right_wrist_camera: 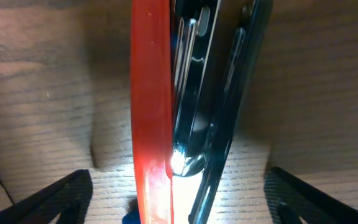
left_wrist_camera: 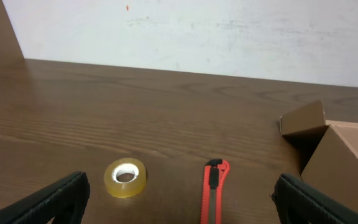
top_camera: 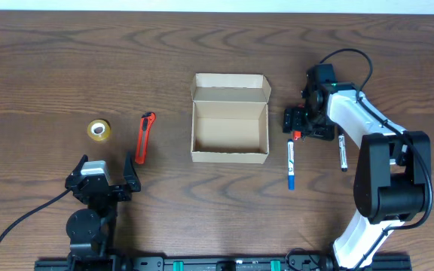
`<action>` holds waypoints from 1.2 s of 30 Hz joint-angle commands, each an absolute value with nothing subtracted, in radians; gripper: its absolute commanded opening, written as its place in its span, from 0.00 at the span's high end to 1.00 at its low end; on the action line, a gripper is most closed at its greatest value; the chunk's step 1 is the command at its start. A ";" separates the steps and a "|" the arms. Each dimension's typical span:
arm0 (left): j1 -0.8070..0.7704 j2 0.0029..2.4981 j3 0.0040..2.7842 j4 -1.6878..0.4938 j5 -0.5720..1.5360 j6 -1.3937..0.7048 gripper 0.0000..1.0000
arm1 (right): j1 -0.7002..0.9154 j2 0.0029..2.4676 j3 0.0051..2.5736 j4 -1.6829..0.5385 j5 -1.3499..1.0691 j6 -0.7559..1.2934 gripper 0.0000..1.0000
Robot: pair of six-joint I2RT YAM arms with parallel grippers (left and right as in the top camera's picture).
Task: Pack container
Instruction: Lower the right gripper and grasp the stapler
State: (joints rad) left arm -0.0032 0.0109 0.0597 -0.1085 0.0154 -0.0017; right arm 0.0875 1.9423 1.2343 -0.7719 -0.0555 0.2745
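The container (top_camera: 229, 118) is a tan cardboard box standing open at mid-table, its lid flap folded back; its corner shows in the left wrist view (left_wrist_camera: 344, 158). My right gripper (top_camera: 301, 120) hangs just right of the box, low over a black and red stapler-like object (top_camera: 307, 124). In the right wrist view its fingers (right_wrist_camera: 179, 199) are open on either side of that object (right_wrist_camera: 166, 106), which fills the view. My left gripper (top_camera: 104, 183) is open and empty near the front left (left_wrist_camera: 182, 202).
A red utility knife (top_camera: 146, 137) (left_wrist_camera: 214, 193) and a yellow tape roll (top_camera: 99, 129) (left_wrist_camera: 125, 177) lie left of the box. A blue marker (top_camera: 291, 164) and a black marker (top_camera: 342, 152) lie right of it.
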 commanded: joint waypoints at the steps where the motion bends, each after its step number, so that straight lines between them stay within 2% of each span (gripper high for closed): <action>1: -0.007 0.005 0.031 -0.131 0.019 -0.008 0.05 | 0.092 1.950 1.229 -0.761 -0.061 0.285 0.17; 4: -0.007 0.005 0.031 -0.131 0.019 -0.008 0.05 | 0.092 1.950 1.229 -0.751 -0.061 0.285 0.27; 6: -0.007 0.005 0.031 -0.131 0.019 -0.008 0.05 | 0.092 1.950 1.229 -0.746 -0.061 0.285 0.37; 9: -0.007 0.005 0.031 -0.131 0.019 -0.008 0.05 | 0.092 1.950 1.229 -0.744 -0.060 0.284 0.39; 13: -0.007 0.005 0.031 -0.131 0.019 -0.031 0.05 | 0.092 1.950 1.229 -0.740 -0.060 0.284 0.52; 15: -0.007 0.005 0.031 -0.131 0.019 -0.039 0.05 | 0.092 1.950 1.229 -0.740 -0.060 0.284 0.64; 18: -0.007 0.004 0.031 -0.131 0.019 -0.038 0.05 | 0.092 1.950 1.229 -0.739 -0.060 0.284 0.71; 20: -0.007 0.004 0.031 -0.131 0.019 -0.038 0.05 | 0.092 1.950 1.229 -0.739 -0.060 0.284 0.73; 24: -0.007 0.004 0.031 -0.131 0.019 -0.039 0.05 | 0.092 1.950 1.229 -0.734 -0.061 0.284 0.95; 26: -0.007 0.005 0.031 -0.131 0.019 -0.039 0.05 | 0.092 1.950 1.229 -0.732 -0.060 0.284 0.98; 36: -0.007 0.005 0.031 -0.131 0.019 -0.038 0.05 | 0.093 1.943 1.230 -0.725 -0.065 0.282 0.99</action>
State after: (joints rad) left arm -0.0032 0.0109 0.0597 -0.1085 0.0158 -0.0273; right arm 0.0875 1.9419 1.2350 -0.7315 -0.0635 0.2813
